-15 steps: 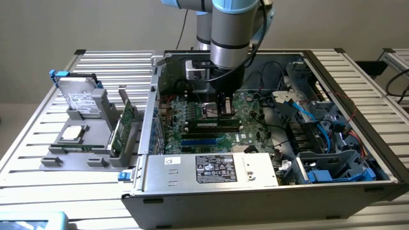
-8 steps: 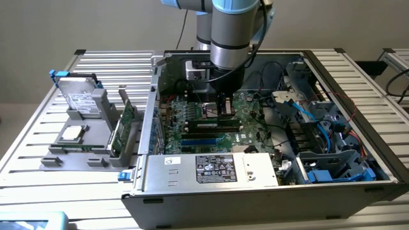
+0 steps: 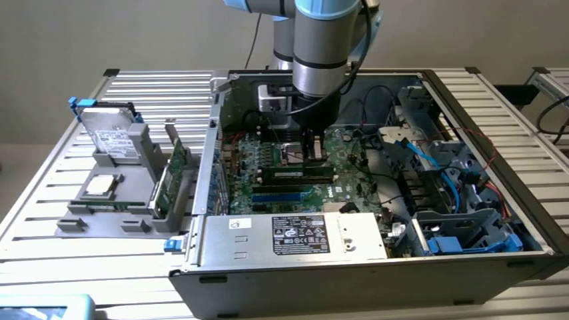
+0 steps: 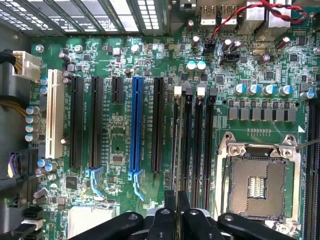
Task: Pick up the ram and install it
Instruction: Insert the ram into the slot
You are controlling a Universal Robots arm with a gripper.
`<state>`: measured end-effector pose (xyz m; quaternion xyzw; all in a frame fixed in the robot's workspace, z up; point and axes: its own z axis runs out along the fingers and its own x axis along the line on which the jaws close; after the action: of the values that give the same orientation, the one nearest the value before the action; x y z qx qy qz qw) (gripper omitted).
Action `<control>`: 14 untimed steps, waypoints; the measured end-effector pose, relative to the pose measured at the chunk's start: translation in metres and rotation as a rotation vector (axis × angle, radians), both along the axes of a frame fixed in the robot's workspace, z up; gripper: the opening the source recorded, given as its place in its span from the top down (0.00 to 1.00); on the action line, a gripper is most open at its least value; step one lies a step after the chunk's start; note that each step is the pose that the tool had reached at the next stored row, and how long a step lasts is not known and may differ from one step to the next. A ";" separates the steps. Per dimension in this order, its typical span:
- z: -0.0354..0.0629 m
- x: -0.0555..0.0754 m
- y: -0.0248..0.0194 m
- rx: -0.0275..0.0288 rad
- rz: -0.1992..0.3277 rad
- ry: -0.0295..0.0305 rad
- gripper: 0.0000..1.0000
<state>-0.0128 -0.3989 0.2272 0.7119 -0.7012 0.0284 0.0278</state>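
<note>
The slatted metal table (image 3: 40, 200) carries an open computer case (image 3: 356, 273) that fills its middle and its edge on the exterior view's right. The arm (image 3: 322, 40) comes straight down into the case. A grey power supply (image 3: 294, 237) with a white label sits along the case's near wall. On the table's side at the exterior view's left, a grey fixture (image 3: 98, 223) holds a hard drive (image 3: 111, 137) and an upright green expansion card (image 3: 173, 170). The wrist view lays out the motherboard (image 4: 120, 145) from above: a white slot, black slots and one blue slot (image 4: 136, 125) in a row, then four memory slots, then the bare processor socket (image 4: 257, 182). The gripper (image 4: 177, 196) hangs over the memory slot nearest the expansion slots, its fingers drawn close together on a thin board edge. The exterior view gives that board's face: the ram (image 3: 295, 175), a dark narrow stick, stands on edge right under the fingers, along the memory slots near the board's middle. Whether it is fully seated cannot be told.
</note>
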 end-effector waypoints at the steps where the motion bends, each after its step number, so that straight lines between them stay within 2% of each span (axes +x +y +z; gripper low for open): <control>1: -0.0001 0.000 0.0000 0.0000 0.000 -0.0009 0.87; 14: 0.0013 -0.001 0.0001 -0.0020 0.000 -0.0032 0.87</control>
<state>-0.0135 -0.3988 0.2285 0.7118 -0.7012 0.0302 0.0274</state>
